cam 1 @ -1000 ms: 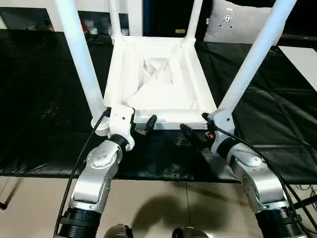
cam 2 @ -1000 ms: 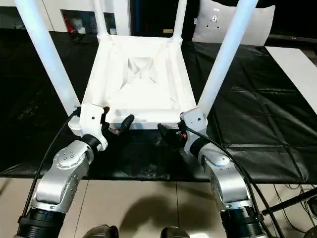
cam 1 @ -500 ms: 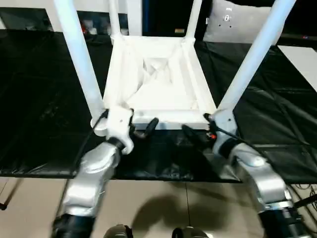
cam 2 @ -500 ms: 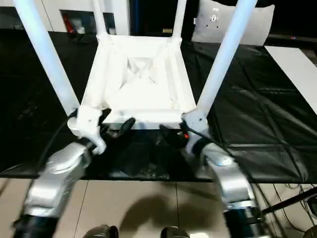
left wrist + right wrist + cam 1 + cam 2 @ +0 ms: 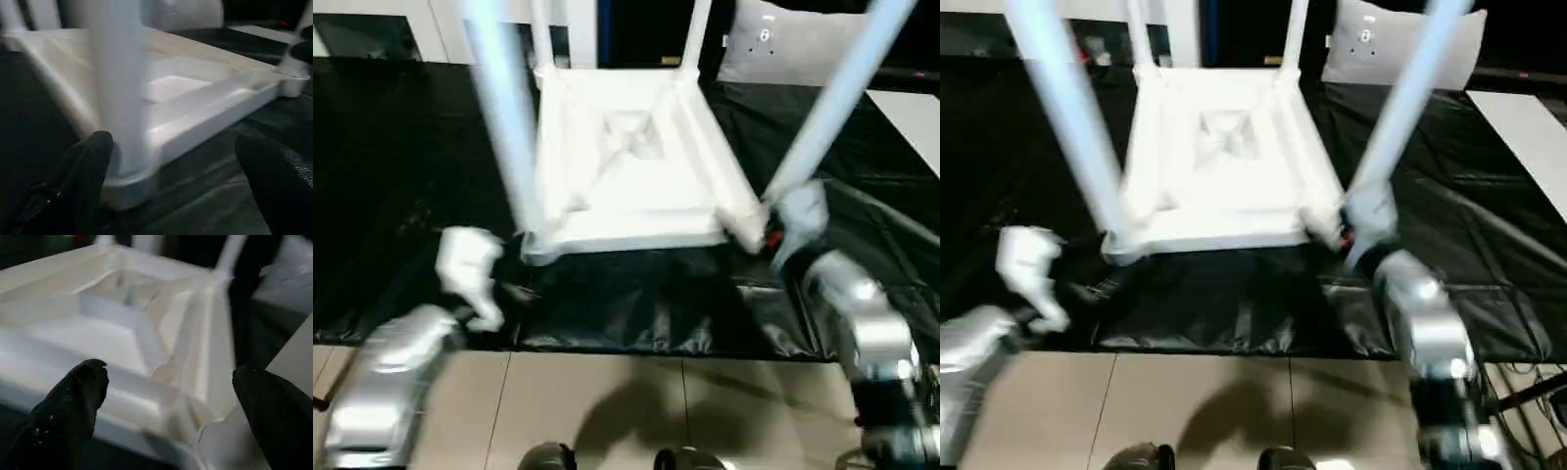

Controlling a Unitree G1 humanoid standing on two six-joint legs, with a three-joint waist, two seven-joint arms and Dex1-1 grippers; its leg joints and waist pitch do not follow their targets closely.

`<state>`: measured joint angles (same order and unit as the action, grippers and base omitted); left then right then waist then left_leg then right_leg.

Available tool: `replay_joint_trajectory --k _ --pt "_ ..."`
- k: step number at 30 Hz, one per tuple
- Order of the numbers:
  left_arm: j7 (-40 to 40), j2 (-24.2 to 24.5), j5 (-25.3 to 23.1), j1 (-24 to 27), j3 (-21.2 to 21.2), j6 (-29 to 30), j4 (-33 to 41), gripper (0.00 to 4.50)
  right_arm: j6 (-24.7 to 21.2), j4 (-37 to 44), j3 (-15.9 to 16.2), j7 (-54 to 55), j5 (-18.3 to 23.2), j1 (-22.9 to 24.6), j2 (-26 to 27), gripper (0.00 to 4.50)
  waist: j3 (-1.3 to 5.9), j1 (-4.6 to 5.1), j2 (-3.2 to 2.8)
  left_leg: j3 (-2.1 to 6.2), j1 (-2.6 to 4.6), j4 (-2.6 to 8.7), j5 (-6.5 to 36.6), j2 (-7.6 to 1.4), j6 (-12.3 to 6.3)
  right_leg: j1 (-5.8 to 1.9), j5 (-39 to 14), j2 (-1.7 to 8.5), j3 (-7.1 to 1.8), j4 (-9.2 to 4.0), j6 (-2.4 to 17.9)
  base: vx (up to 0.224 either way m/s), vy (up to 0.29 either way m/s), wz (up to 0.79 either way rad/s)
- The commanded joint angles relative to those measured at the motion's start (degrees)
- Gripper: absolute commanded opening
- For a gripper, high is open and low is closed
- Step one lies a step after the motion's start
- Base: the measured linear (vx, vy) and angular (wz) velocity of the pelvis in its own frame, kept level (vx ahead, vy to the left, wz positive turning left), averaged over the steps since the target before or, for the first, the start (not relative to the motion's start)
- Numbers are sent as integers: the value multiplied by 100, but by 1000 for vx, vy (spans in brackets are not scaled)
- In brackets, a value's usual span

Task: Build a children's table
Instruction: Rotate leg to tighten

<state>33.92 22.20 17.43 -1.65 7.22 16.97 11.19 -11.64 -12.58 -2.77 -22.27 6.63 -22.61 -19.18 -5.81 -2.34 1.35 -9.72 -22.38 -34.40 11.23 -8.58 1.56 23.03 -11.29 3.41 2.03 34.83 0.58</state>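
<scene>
White table [image 5: 631, 162] lying upside down on black sheet [image 5: 401, 196], four legs [image 5: 504, 127] sticking up. Ribbed underside facing up. Left gripper [image 5: 171, 161] spread wide, holding nothing, sitting beside near-left leg [image 5: 120, 93], not touching. Right gripper [image 5: 166, 396] spread wide too, holding nothing, sitting at table's near-right corner [image 5: 744, 220]. Silver forearms [image 5: 862, 323] showing at both sides. Pale floor [image 5: 607, 401] lying below sheet edge.
</scene>
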Motion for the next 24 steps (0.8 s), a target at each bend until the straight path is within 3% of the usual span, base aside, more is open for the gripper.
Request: replay_joint_trajectory --k 1,2,3,5,11,20,24 --pt "-94 48 30 40 97 -74 62 448 134 -87 -114 87 -47 -12 -27 450 303 1 -9 122 137 492 886 -434 -204 -200 -706 457 -289 -373 1232 0 0 0" --pt "-150 56 22 41 159 -71 43 448 165 -110 -103 78 -46 -26 -12 450 319 -1 16 116 134 478 748 -433 -276 -217 -502 458 -284 -354 1248 0 0 0" --pt "-192 61 8 38 196 -71 27 448 181 -118 -92 68 -43 -30 -1 450 325 -4 5 118 121 469 628 -432 -346 -231 -338 464 -283 -331 1283 0 0 0" --pt "-305 59 -41 19 271 -110 -7 448 236 -135 -47 25 -23 -32 33 450 316 3 10 113 124 468 639 -436 -404 -227 -354 460 -278 -341 1311 0 0 0" --pt "-504 -199 9 -140 305 -210 -64 448 269 -46 124 -124 21 28 150 450 287 12 22 110 143 493 986 -454 -279 -200 -950 464 -287 -395 1247 0 0 0" --pt "-906 -509 -350 -637 -5 -384 -766 448 195 284 405 -360 23 266 221 450 333 -11 7 114 135 451 587 -453 -375 -237 -250 471 -283 -328 1308 0 0 0" --pt "-1011 -553 -428 -712 12 -412 -889 448 176 322 405 -368 33 282 236 450 321 13 22 113 123 451 672 -450 -378 -250 -411 483 -284 -342 1351 0 0 0"
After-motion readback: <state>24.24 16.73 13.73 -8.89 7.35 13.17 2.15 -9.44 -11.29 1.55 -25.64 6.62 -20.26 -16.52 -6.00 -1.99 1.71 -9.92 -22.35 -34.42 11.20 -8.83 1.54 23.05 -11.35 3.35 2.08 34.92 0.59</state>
